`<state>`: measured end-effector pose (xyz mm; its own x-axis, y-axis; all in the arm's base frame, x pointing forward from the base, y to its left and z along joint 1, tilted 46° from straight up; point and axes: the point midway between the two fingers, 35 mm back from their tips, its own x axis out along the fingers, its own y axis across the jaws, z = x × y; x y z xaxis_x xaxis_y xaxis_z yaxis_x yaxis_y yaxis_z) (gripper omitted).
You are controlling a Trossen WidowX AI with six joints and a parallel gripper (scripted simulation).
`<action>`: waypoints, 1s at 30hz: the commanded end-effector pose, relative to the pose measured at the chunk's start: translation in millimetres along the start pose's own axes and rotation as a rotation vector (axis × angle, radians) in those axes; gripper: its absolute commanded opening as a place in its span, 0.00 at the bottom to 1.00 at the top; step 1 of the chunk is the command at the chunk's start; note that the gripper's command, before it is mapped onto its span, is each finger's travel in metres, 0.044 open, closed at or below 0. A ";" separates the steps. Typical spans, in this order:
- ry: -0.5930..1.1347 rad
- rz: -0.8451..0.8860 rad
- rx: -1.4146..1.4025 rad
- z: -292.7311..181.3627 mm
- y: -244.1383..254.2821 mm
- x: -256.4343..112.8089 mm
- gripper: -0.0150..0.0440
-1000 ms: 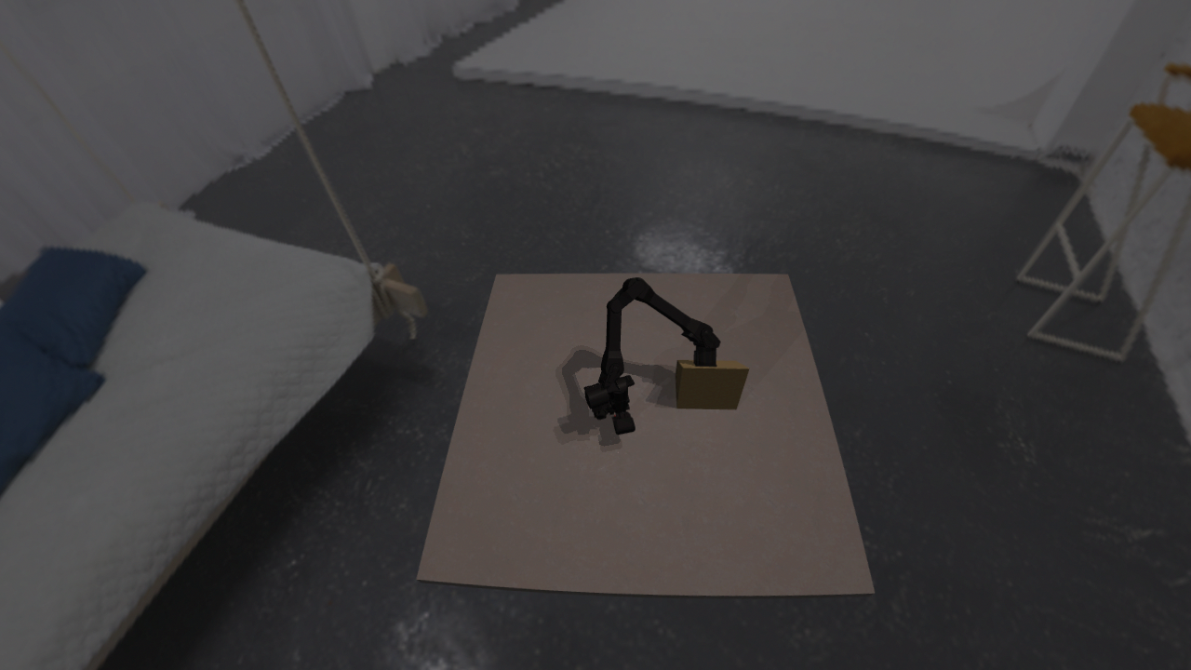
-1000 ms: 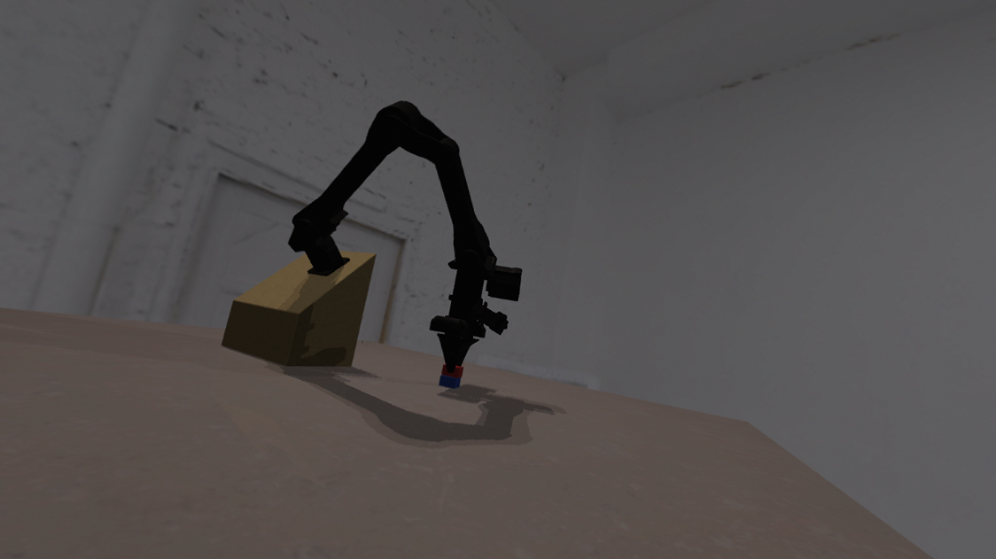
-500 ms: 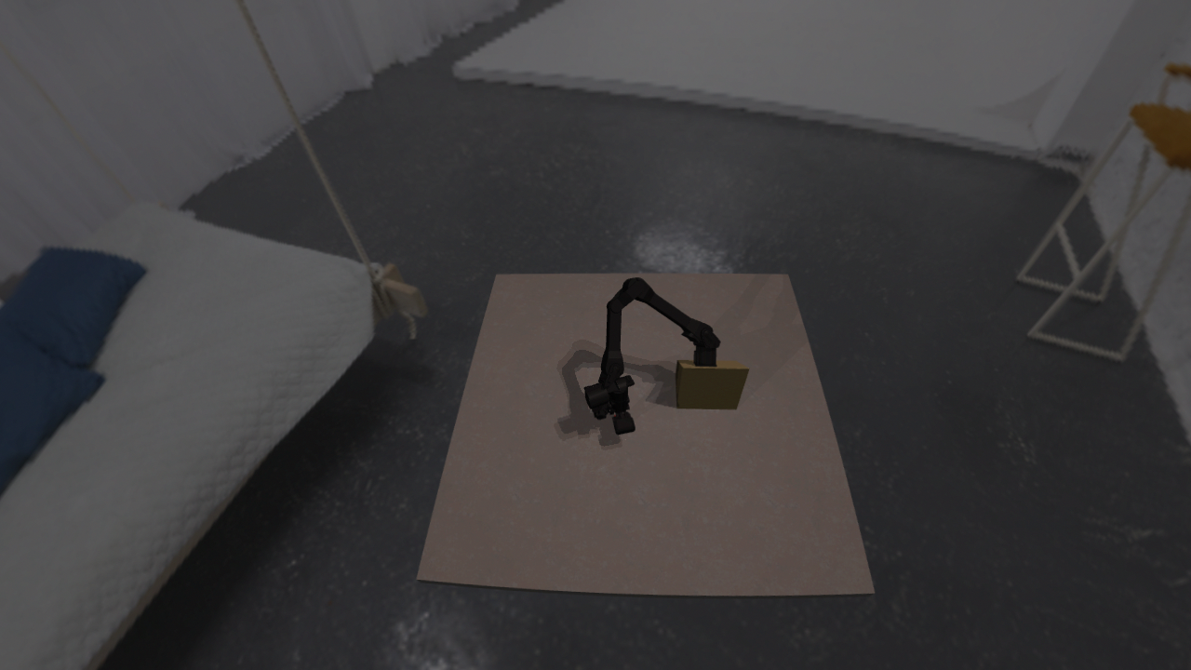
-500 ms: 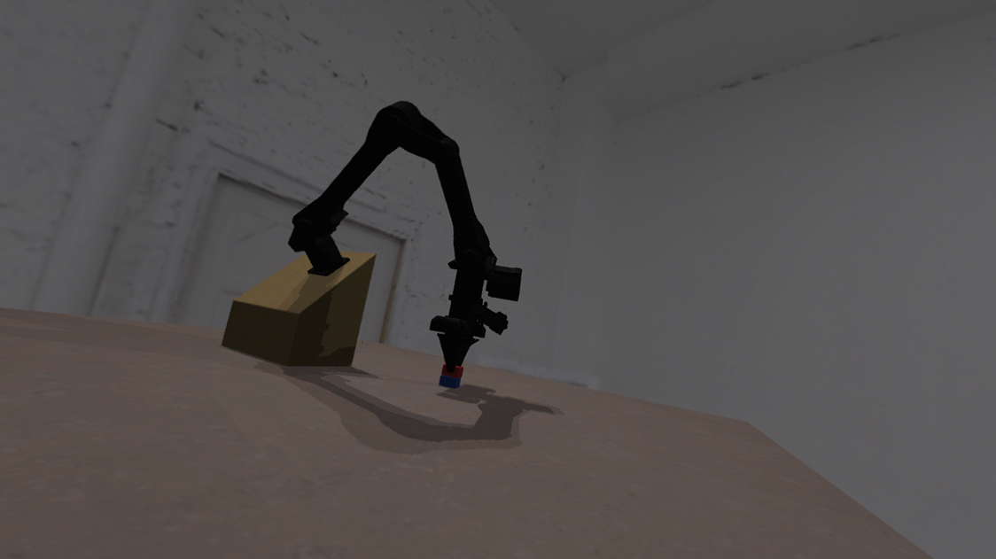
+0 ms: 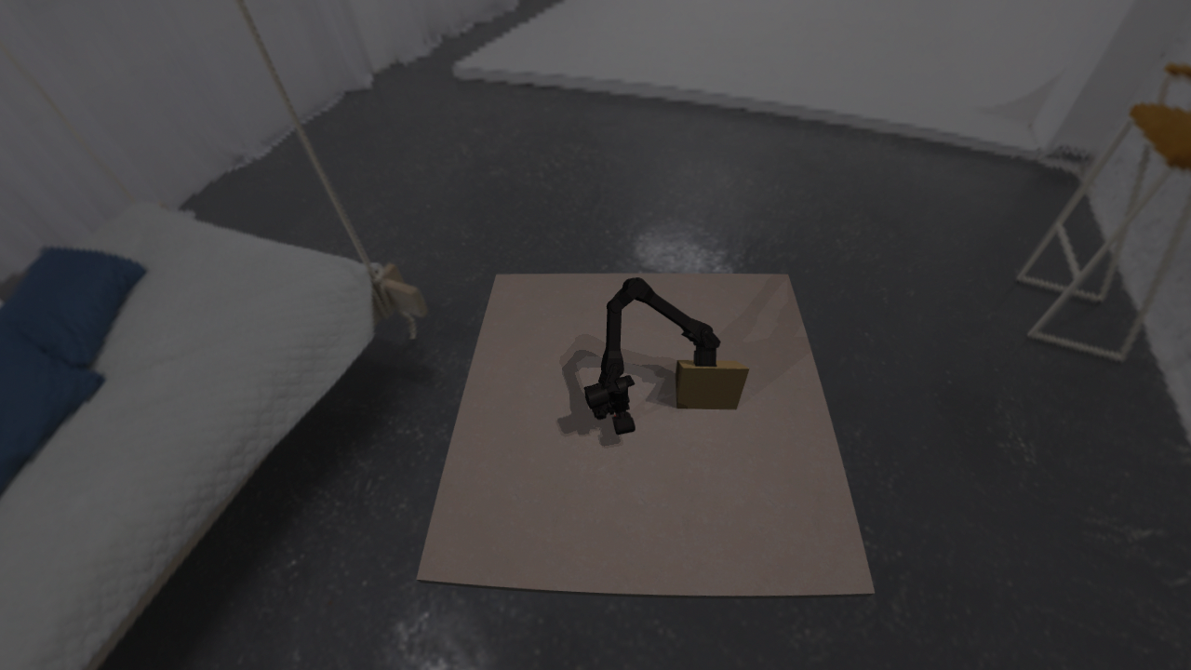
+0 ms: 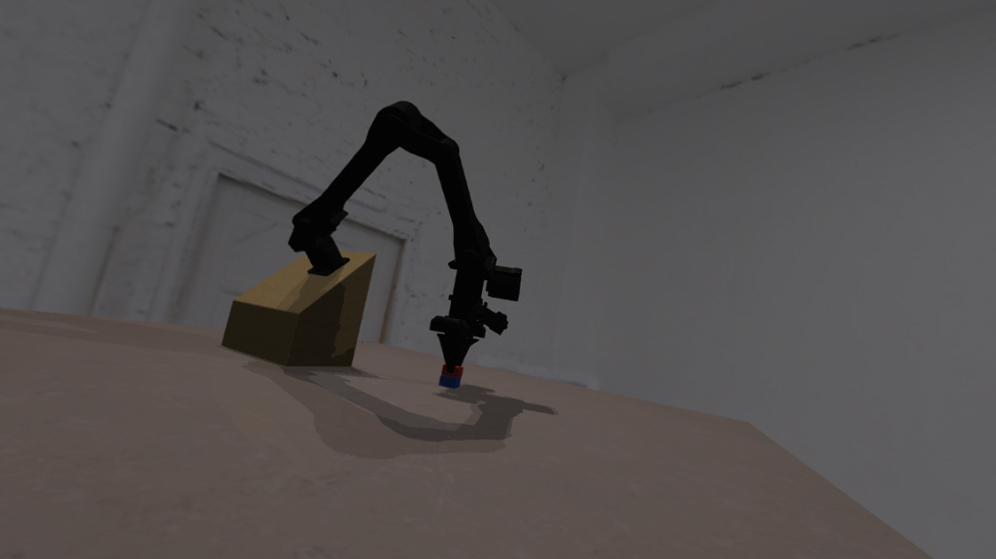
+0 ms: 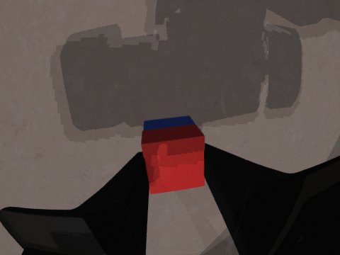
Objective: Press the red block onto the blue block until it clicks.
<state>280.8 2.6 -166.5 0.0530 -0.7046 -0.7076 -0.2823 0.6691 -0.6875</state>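
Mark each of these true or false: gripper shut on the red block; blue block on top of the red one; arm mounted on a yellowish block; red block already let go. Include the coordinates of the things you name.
The gripper (image 6: 452, 368) (image 7: 172, 155) is shut on the red block (image 6: 454, 370) (image 7: 177, 173). True.
The blue block (image 6: 449, 381) (image 7: 168, 122) is on top of the red block. False: it is underneath.
The arm is mounted on a yellowish block (image 5: 710, 388) (image 6: 259, 332). True.
The red block is already let go. False: the fingers grip it.
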 end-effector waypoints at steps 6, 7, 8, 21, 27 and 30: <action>0.002 -0.004 -0.006 -1.1 -0.3 1.0 0.25; 0.002 -0.004 -0.006 -1.0 -0.3 1.0 0.25; 0.002 -0.004 -0.006 -1.0 -0.3 1.0 0.25; -0.003 0.001 -0.002 0.8 0.0 1.4 0.25; -0.003 0.001 -0.002 0.8 0.0 1.4 0.25; -0.003 0.001 -0.002 0.8 0.0 1.4 0.39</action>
<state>281.7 1.9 -167.9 0.0563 -0.7035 -0.7085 -0.2862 0.6684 -0.6865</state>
